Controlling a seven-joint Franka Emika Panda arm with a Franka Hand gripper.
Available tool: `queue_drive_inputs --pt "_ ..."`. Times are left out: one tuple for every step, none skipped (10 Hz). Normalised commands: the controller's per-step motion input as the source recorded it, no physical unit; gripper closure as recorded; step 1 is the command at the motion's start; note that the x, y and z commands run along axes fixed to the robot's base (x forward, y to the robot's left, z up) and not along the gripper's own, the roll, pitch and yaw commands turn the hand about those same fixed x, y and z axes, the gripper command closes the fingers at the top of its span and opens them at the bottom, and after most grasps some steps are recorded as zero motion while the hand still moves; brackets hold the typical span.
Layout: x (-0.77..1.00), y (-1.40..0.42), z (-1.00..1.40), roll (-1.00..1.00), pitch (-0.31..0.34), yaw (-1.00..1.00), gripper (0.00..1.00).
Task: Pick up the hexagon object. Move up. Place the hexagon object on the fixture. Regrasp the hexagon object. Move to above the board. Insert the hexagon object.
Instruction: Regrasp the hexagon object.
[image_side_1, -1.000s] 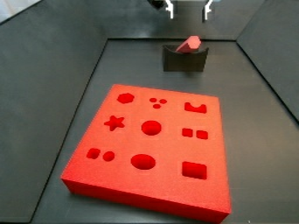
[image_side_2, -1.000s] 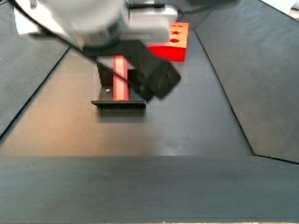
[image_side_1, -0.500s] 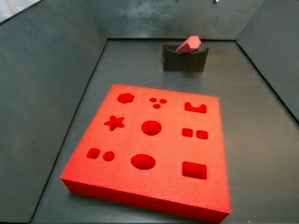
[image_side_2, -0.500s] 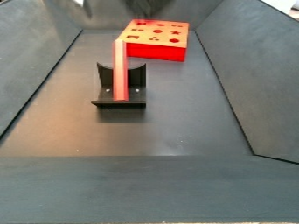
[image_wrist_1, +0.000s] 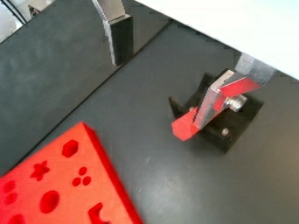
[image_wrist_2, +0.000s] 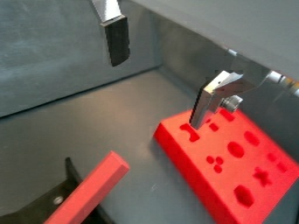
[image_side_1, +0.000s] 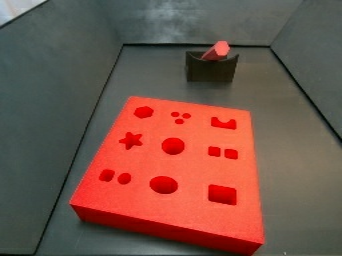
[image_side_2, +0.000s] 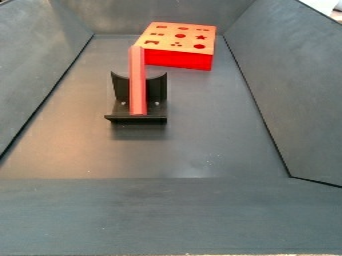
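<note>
I read this as the pause between placing and regrasping: the bar (image_side_2: 136, 72) sits in the fixture (image_side_2: 136, 103), leaning up out of its notch, and nothing holds it. In a side view the fixture stands nearest, with the board (image_side_2: 179, 46) lying flat on the surface beyond the fixture; in the opposite side view the board (image_side_1: 174, 165) is nearest and the fixture (image_side_1: 211, 68) with the bar (image_side_1: 217, 49) stands past the board.

The gripper (image_wrist_1: 176, 45) hangs high above the fixture, out of both side views. Its fingers (image_wrist_1: 121, 39) are spread wide with nothing between them; in a wrist view the bar (image_wrist_1: 208, 106) shows far below.

Next I would need to come down over the fixture, line the fingers across the bar's length and close on it.
</note>
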Motion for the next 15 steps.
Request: queue_drive_inputs --pt "-0.04 -0.02 0.03 1.00 0.015 0.01 0.00" --pt "-0.03 -0.02 0.02 1.00 0.013 0.01 0.00" --pt "-0.02 -0.03 0.02 1.00 0.008 0.01 0.00" --pt "-0.01 -0.03 0.02 1.00 0.006 0.01 0.00" --pt "-0.01 -0.02 0.01 1.00 0.006 0.01 0.00" --pt "-0.01 -0.02 0.01 1.00 0.010 0.01 0.00" --pt "0.00 -0.02 0.01 1.00 0.018 0.02 0.00" --pt "0.01 -0.02 0.01 1.00 0.022 0.02 0.00" --pt "0.02 -0.02 0.00 1.00 0.032 0.02 0.00" --pt "0.03 -0.02 0.00 1.00 0.039 0.02 0.00" --pt "0.05 -0.03 0.00 1.00 0.060 0.03 0.00" --pt "0.06 -0.03 0.00 1.00 0.072 0.03 0.00" --pt "0.08 -0.04 0.00 1.00 0.098 0.05 0.00" --pt "0.09 -0.04 0.00 1.00 0.121 0.06 0.00" --pt "0.09 -0.04 0.00 1.00 0.158 0.08 0.00"
